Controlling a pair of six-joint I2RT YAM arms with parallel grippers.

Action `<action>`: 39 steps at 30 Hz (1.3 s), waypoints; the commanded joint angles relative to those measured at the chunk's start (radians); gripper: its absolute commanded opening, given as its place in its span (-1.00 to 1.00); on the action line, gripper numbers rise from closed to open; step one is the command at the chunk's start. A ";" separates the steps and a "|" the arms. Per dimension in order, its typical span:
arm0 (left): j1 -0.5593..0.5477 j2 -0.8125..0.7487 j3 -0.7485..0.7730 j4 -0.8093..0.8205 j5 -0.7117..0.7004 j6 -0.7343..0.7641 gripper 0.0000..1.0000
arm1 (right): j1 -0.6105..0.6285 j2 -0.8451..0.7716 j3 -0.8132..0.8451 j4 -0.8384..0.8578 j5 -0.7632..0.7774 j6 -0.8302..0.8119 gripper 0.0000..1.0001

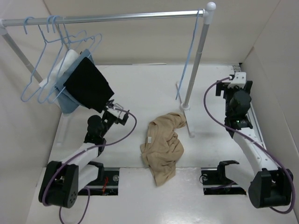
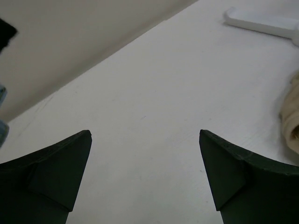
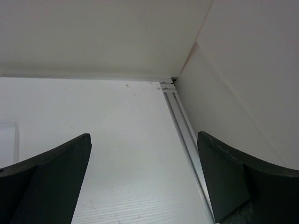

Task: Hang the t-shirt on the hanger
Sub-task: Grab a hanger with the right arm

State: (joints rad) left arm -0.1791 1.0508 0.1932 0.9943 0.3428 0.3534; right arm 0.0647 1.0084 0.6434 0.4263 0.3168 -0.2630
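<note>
The tan t-shirt [image 1: 163, 145] lies crumpled on the white table, near the middle, with its small white label facing up. Its edge also shows at the right border of the left wrist view [image 2: 291, 122]. The thin light-blue hanger [image 1: 188, 63] hangs alone at the right end of the rail, beside the post. My left gripper [image 1: 117, 109] is open and empty, left of the shirt and apart from it; its fingers [image 2: 56, 172] stand wide over bare table. My right gripper [image 1: 236, 78] is open and empty at the far right, near the back corner [image 3: 144, 138].
A clothes rack's rail [image 1: 117, 17] crosses the back, with its post [image 1: 195, 70] and white foot [image 1: 188, 119] right behind the shirt. Several blue hangers [image 1: 51, 56] with white, light-blue and black garments [image 1: 88, 84] hang at the left. Walls close in left, right and behind.
</note>
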 commanded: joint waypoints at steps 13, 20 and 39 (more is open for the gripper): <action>-0.183 -0.147 0.166 -1.114 0.194 1.132 1.00 | -0.006 -0.107 0.266 -0.418 -0.047 0.016 1.00; -0.183 -0.180 0.279 -1.197 0.281 1.003 1.00 | -0.006 -0.096 0.455 -0.604 -0.186 0.016 1.00; -0.192 -0.054 0.471 -0.958 0.295 0.244 1.00 | 0.015 -0.021 0.978 -0.819 -1.015 0.120 0.53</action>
State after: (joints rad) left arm -0.3664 1.0012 0.6147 -0.0475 0.6460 0.7570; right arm 0.0673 0.9779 1.5715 -0.4549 -0.4858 -0.2298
